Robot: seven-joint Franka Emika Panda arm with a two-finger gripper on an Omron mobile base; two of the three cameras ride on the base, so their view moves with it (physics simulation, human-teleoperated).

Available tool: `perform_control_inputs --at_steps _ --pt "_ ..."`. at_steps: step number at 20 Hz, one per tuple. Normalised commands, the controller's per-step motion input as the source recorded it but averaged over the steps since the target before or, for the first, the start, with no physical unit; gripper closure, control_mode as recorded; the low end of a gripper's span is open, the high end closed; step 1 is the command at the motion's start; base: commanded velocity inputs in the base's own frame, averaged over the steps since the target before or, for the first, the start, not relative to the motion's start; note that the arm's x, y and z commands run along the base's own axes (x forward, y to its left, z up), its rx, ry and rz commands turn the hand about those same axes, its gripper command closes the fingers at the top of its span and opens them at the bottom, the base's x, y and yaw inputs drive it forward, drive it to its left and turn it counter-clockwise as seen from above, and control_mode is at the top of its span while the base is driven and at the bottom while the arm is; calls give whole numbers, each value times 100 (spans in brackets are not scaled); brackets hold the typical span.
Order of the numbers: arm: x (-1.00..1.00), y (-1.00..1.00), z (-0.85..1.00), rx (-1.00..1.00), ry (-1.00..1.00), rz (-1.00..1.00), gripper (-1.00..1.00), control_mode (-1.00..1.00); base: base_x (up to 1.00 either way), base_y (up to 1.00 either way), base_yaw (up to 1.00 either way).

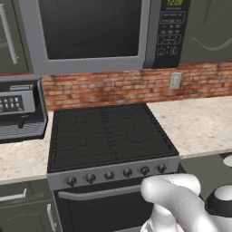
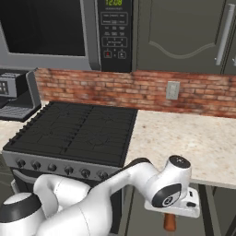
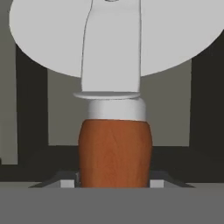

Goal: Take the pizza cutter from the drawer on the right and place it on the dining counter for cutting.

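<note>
right now my end effector (image 3: 114,183) is clamped on the pizza cutter (image 3: 114,148), one finger on each side of its reddish-brown wooden handle (the silvery blade points away from my hand). from the right base camera the handle's end (image 2: 170,223) hangs under my hand, below the front edge of the beige surface (image 2: 193,138) beside the stove (image 2: 73,133).
</note>
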Motion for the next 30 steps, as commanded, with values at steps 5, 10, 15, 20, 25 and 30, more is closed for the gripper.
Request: perform_control_inputs --at_steps 5,10,15,20,25,30 --pt "-26 8 81 0 -11 -1 100 -100 0 0 0" --pt "-1 44 68 0 -15 -2 100 -100 0 0 0" --pt "14 52 58 0 -14 0 100 -100 0 0 0" --pt "23 52 48 6 -2 0 100 -100 0 0 0" --pt "21 66 47 4 0 0 100 -100 0 0 0" --pt "12 97 18 0 -2 -2 100 -100 0 0 0"
